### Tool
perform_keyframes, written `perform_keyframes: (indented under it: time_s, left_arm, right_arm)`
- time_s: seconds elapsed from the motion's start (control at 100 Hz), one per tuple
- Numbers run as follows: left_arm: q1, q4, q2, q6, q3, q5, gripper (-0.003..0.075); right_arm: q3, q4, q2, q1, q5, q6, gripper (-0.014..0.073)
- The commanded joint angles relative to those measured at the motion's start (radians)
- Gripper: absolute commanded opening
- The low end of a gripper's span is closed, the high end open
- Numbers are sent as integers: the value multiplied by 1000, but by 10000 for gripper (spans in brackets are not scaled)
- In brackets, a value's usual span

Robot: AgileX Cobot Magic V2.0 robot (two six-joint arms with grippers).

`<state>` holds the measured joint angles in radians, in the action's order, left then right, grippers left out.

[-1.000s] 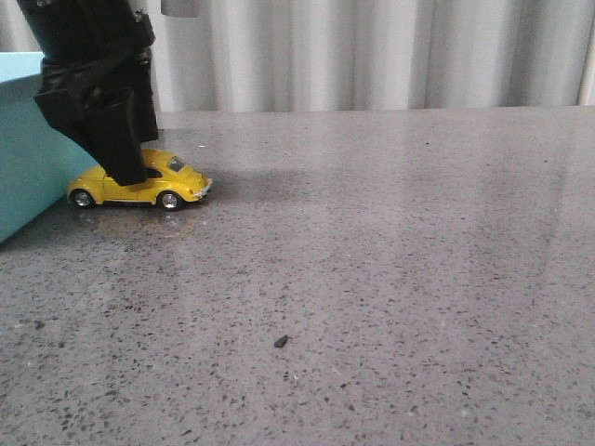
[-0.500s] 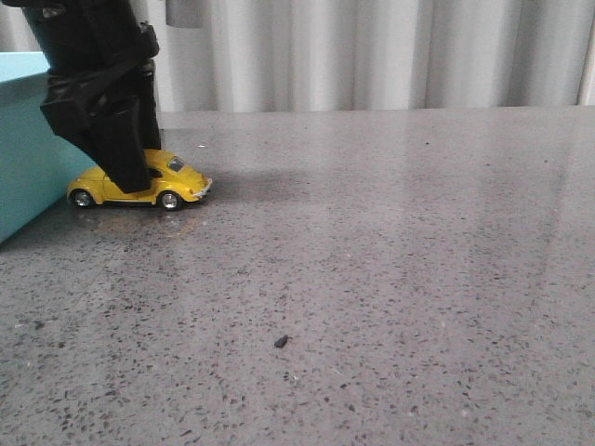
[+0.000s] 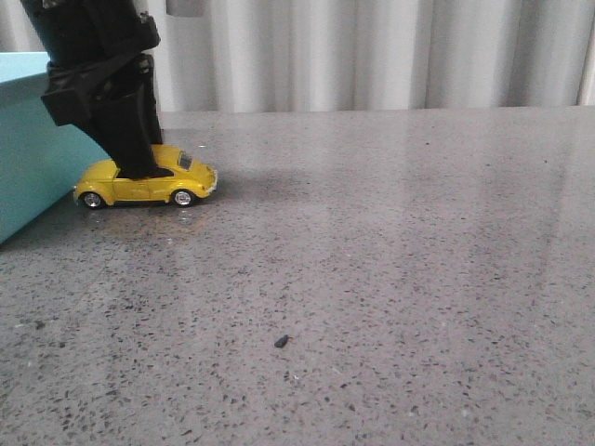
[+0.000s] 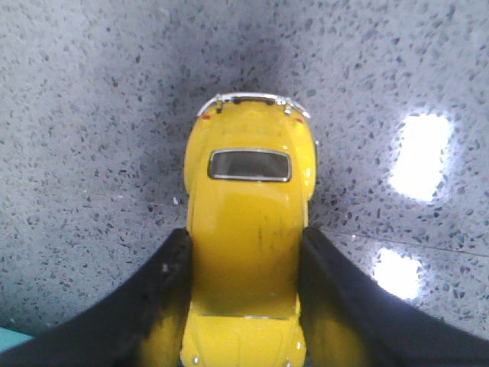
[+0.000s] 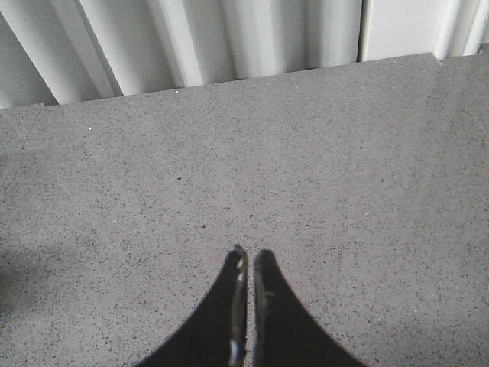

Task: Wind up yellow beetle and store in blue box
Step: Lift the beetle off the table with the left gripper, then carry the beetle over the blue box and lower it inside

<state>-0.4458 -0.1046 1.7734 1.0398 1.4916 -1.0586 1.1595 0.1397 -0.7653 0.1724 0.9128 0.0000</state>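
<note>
Beside the blue box, on the grey table, the left gripper clamps the yellow beetle, now rolled slightly backward, wheels down; winding seems underway. The right gripper hangs closed, empty.

glossy yellow beetle, polished speckled table

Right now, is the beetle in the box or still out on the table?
Out. The yellow beetle sits on its wheels on the table beside the blue box.

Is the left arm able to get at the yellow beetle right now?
Yes, apparently: the left gripper already straddles the yellow beetle, fingers against both sides, nothing between them.
</note>
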Motion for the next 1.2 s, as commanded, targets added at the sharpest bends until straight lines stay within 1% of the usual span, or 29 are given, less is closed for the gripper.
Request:
perform_keyframes:
  time_s: [0.0,0.2,0.34,0.51,0.61,0.84,0.92,1.1,1.19]
  left_arm:
    - [-1,-12,-39,-2,30,21,163]
    - [-1,-32,-39,-2,54,-1,163]
    - [-1,-63,-40,-2,105,-32,163]
    - [-1,-122,-40,-2,211,-79,163]
    - [-1,-125,-40,-2,282,-115,162]
    - [-1,-125,-43,-22,459,-211,112]
    - [5,-109,-47,-62,503,-211,101]
    - [26,-26,-82,-70,531,-211,92]
    - [56,8,-99,-136,531,-211,92]
  right_arm:
    - [21,-6,4,-5,-75,-11,-61]
    - [21,-6,4,-5,-78,-11,-61]
    - [21,-6,4,-5,-78,-11,-61]
    - [21,-6,4,-5,-78,-11,-61]
    - [21,-6,2,-5,-78,-11,-61]
    - [21,-6,2,-5,-79,-11,-61]
    - [21,-6,2,-5,-79,-11,-61]
    - [21,-6,2,-5,-79,-11,-61]
    - [21,-6,2,-5,-79,-11,-61]
